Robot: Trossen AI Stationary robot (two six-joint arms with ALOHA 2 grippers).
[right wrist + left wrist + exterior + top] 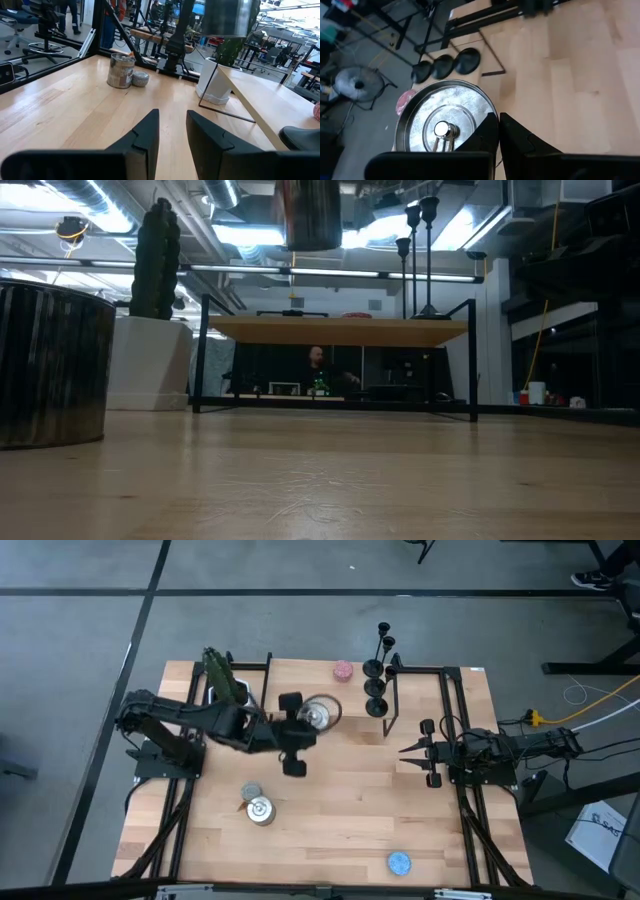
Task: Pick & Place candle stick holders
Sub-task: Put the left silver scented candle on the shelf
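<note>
- Candle stick holders (pixel 378 668), matte black with round flat bases, stood in a close row on a raised wooden shelf (pixel 420 700) at the middle of the counter's far side; neither end effector touched them.
- Just beside them on the shelf lay a small pink disc (pixel 343 670).
- From the left wrist view, three of the round bases (pixel 445 65) showed side by side at the shelf's edge.
- Near the middle of the far side, the left end effector (pixel 292 737) was closed on the knob of a round silver lid (pixel 442 120), holding it up above the counter, left of the candle stick holders.
- At the right side, the right end effector (pixel 415 752) hovered in front of the shelf, its fingers (pixel 145 135) partly apart and holding nothing.
- Toward the near left stood a silver tin (pixel 262 811) with a small flat disc (pixel 251 792) touching it.
- A blue disc (pixel 399 862) lay near the front right edge.
- A green cactus-like plant (pixel 222 675) in a white pot stood at the far left.
</note>
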